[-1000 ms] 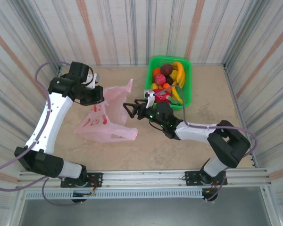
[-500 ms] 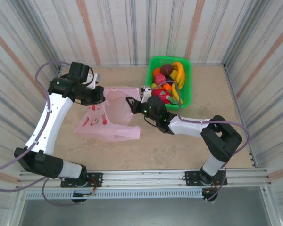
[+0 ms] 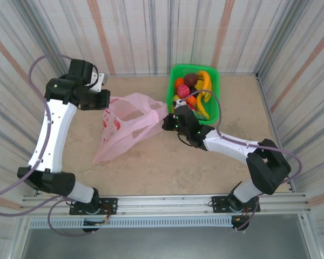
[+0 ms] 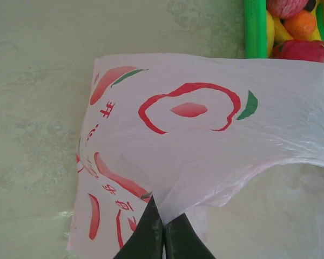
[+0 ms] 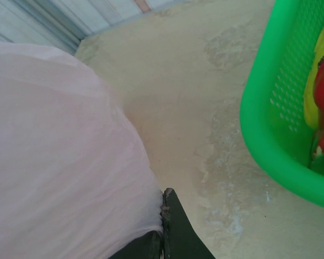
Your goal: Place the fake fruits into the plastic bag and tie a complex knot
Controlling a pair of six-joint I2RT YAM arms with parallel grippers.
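The pink plastic bag (image 3: pixel 127 123) hangs stretched between both grippers above the table, its mouth held apart and its bottom trailing to the lower left. My left gripper (image 3: pixel 105 101) is shut on the bag's left rim; in the left wrist view the bag (image 4: pixel 205 145) with red printed marks runs into the closed gripper (image 4: pixel 163 218). My right gripper (image 3: pixel 164 123) is shut on the bag's right rim, and pink film (image 5: pixel 59 162) drapes over its closed tips (image 5: pixel 163 216). The fake fruits (image 3: pixel 191 91), yellow bananas, orange, maroon and red pieces, lie in the green basket (image 3: pixel 216 75).
The green mesh basket (image 5: pixel 270 140) stands just right of my right gripper, at the table's back. Striped walls (image 3: pixel 151 32) close in the table on three sides. Bare table (image 3: pixel 173 167) lies in front of the bag.
The right gripper moved right and down and closed on the bag's right rim. The left arm rose and drew back left, lifting the bag off the table and stretching it open.
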